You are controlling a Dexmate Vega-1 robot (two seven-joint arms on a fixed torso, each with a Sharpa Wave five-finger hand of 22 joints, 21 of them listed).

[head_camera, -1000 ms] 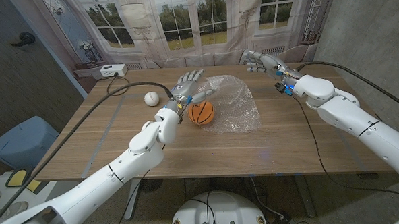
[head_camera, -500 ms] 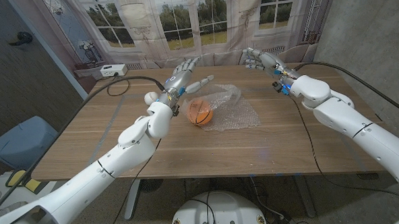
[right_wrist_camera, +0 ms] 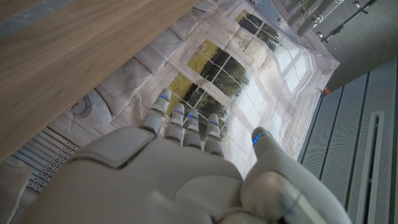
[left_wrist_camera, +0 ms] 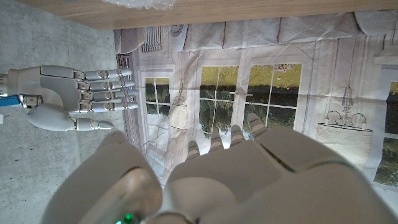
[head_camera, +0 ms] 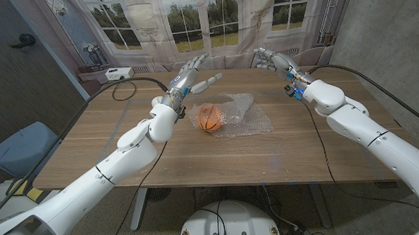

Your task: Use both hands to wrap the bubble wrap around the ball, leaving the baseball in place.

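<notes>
Now the left hand hangs raised above the far left part of the counter, fingers spread and holding nothing; a second ago it was down at the bubble wrap beside the ball, and it has since lifted up and away. The right hand stays released too, fingers apart, hovering over the counter's far right edge, much as it was before. In the left wrist view the right hand shows with fingers straight and nothing between them.

With the left hand gone, the wrap has slumped lower and flatter than it stood a second ago. It lies as a crumpled, clear, dimpled sheet under and to the right of the ball, with a fold against the ball's far side; it drapes over the ball's top, but the near side looks bare. By that reading the wrapping is not done. The ball is orange, round, with dark seams, near the counter's middle. The baseball is hidden behind the left arm, so its place cannot be told. The counter is smooth, pale wood grain.
</notes>
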